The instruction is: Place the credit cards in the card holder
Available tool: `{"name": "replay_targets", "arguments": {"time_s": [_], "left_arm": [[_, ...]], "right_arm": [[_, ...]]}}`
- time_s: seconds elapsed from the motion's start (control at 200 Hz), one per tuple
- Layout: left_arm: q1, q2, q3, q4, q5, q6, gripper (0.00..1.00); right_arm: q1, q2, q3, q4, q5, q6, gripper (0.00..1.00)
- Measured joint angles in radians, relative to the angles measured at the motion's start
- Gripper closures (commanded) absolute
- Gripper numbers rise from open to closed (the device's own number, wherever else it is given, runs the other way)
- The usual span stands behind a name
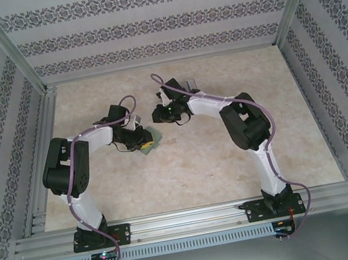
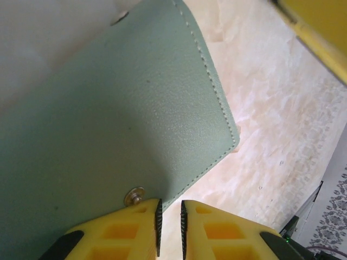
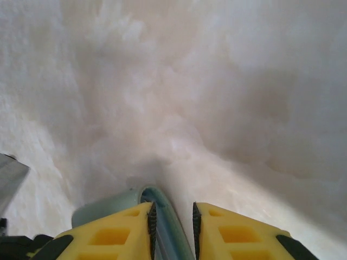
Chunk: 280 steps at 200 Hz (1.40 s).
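Left gripper (image 2: 169,208): jaws down to a narrow slit, with bare table (image 2: 282,141) showing through it. The finger (image 2: 146,214) at 7 o'clock in the left wrist view overlaps the card holder (image 2: 119,124) at its 6 o'clock edge, right by the metal snap (image 2: 134,195). Can't tell if it's pinning the holder or just sitting over it. The holder is grey-green with a stitched edge and a rounded corner at 3 o'clock.

Top view: the holder (image 1: 150,145) sits just at 9 o'clock of table centre, at the left gripper's tip. The right gripper (image 1: 157,115) is near it at 1 o'clock, apart from it.

Right gripper in its wrist view: jaws narrow, not clamped on a thin grey-teal sheet (image 3: 103,211) with a rounded corner. The rim runs between the fingers and the rest sticks out toward 9 o'clock. Can't tell whether it's a card or a holder panel. The table there is close and blurred.
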Motion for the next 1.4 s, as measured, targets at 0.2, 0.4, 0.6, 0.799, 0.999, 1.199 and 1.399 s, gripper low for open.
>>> {"name": "replay_targets", "arguments": {"time_s": [0.2,0.4,0.6,0.799,0.999,1.199,1.399], "left_arm": [[0.008,-0.027,0.101,-0.091,-0.052,0.005,0.77],[0.049,-0.031,0.200,-0.130,-0.101,0.043,0.77],[0.061,0.044,0.221,-0.144,-0.116,0.069,0.77],[0.061,0.109,0.220,-0.147,-0.116,0.076,0.77],[0.061,0.110,0.220,-0.146,-0.115,0.077,0.77],[0.062,0.110,0.213,-0.141,-0.112,0.077,0.77],[0.068,0.111,0.202,-0.135,-0.112,0.076,0.78]], "right_arm": [[0.000,-0.094,-0.118,-0.060,0.019,-0.064,0.68],[0.026,-0.271,-0.251,-0.098,0.082,-0.146,0.67],[0.153,-0.250,-0.242,-0.100,0.135,-0.201,0.62],[0.217,-0.142,-0.151,-0.128,0.200,-0.224,0.59],[0.223,-0.095,-0.085,-0.154,0.277,-0.243,0.59],[0.240,-0.060,-0.039,-0.184,0.317,-0.258,0.58],[0.262,-0.030,-0.018,-0.192,0.370,-0.259,0.59]]}}
